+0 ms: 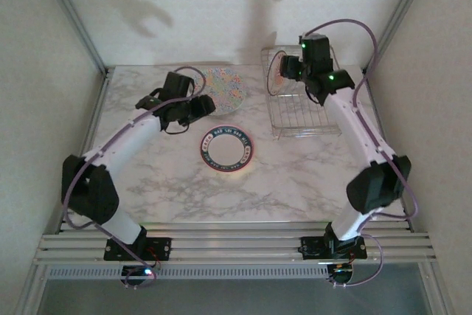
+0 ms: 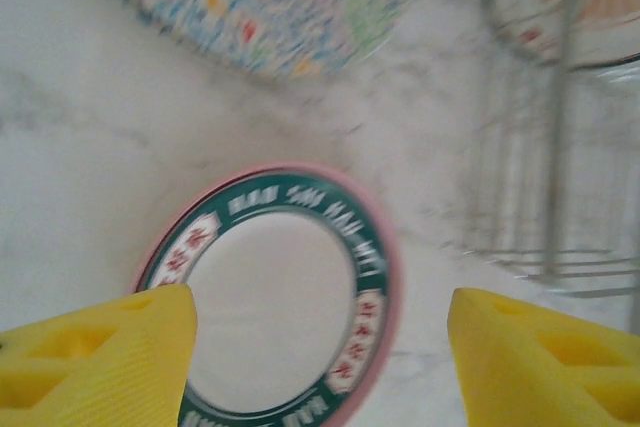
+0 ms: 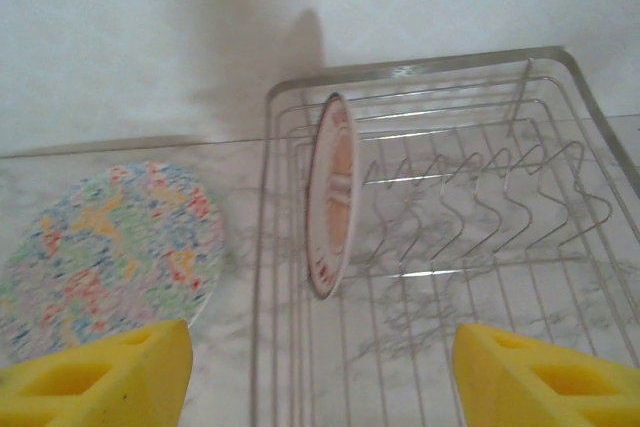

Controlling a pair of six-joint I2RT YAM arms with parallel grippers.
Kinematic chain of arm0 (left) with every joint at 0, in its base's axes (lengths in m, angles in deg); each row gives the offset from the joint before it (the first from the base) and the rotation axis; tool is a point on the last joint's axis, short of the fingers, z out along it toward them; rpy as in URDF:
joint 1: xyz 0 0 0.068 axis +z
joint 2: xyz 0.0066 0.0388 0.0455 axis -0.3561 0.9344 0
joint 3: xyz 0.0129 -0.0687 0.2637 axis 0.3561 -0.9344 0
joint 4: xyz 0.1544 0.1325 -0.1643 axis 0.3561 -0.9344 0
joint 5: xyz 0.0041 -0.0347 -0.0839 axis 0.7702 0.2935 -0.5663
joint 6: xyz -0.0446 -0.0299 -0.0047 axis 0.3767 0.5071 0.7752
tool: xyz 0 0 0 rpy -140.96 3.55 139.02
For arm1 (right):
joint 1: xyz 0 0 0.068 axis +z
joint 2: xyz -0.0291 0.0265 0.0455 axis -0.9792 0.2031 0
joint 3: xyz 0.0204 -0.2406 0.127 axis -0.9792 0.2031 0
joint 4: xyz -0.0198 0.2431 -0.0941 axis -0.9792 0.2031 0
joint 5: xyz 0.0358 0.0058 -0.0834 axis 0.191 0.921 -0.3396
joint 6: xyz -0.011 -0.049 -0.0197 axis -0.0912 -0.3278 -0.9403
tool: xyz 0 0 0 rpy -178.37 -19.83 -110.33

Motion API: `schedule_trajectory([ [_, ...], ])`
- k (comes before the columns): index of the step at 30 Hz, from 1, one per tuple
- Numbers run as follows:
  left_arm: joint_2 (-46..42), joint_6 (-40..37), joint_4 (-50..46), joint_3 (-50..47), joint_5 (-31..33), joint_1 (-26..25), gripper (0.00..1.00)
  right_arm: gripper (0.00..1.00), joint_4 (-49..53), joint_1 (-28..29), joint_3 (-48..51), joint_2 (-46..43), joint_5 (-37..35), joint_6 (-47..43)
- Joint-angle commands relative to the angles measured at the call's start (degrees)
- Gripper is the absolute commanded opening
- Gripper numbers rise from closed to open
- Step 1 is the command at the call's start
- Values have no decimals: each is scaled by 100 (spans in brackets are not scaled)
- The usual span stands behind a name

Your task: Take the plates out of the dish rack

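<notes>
While the right gripper [image 3: 320, 377] hung over the near part of the dish rack [image 3: 560, 67], its yellow fingers [image 3: 100, 377] stood well apart with nothing between them. Straight ahead of that gap, and slightly up the wrist view, the last racked plate [image 3: 330, 197] stood on edge in the slots at the rack's left end, a white one with an orange-brown centre. It was turned almost edge-on to the wrist camera, so its thin rim pointed back at the gripper and its faces looked left and right. The jaws' closing line therefore ran across the plate's thickness, which I judged to suit a pinch on the rim once the gripper moved forward and down. This arm was clearly the nearer one to the rack.

Further left, off the rack, the floral-speckled plate [image 3: 110, 247] lay flat on the marble table [image 1: 295, 182]. The left gripper [image 2: 320, 367] hovered near it with its jaws also apart and empty. Below them the green-rimmed plate [image 2: 270, 297] lay flat on the table, well clear of the rack. By my reading two plates were out and one remained.
</notes>
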Motion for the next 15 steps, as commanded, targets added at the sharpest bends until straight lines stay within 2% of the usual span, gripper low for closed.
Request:
schedule_trajectory([
  [1,-644,249,653,170,-27,-60,67,63,31,-138,-629,732,-6,88],
  [8,-1998,466,2246,-495,-205,-102,70,52,161,-317,-1929,2181,117,16],
  [15,-2782,627,2318,-893,38,-115,70,48,642,-319,-3270,3377,-211,-69],
])
